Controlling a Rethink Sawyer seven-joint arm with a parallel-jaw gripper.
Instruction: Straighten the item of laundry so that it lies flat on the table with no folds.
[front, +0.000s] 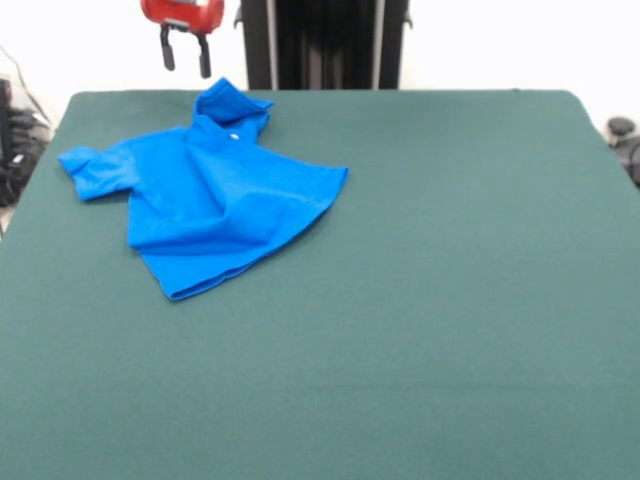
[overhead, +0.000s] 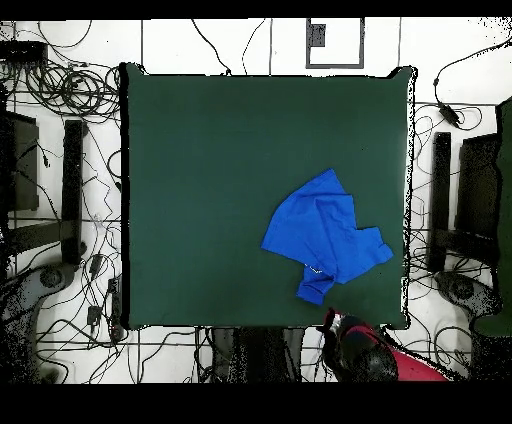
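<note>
The item of laundry (front: 215, 195), a bright blue short-sleeved polo shirt, lies rumpled on the green table (front: 420, 300) in its far left part. One sleeve sticks out to the left, the collar end is bunched up at the far edge, and creases run across the body. My gripper (front: 186, 55) hangs just behind and above the collar, open, holding nothing and not touching the cloth. From overhead, the shirt (overhead: 320, 232) sits near the table's (overhead: 200, 180) bottom right corner, with the gripper (overhead: 331, 322) just past the edge beside it.
Tangled cables (overhead: 60, 90) cover the floor around the table. Dark stands (overhead: 72, 190) flank its sides, and black gear (front: 625, 140) sits at the right edge. The rest of the felt surface carries nothing.
</note>
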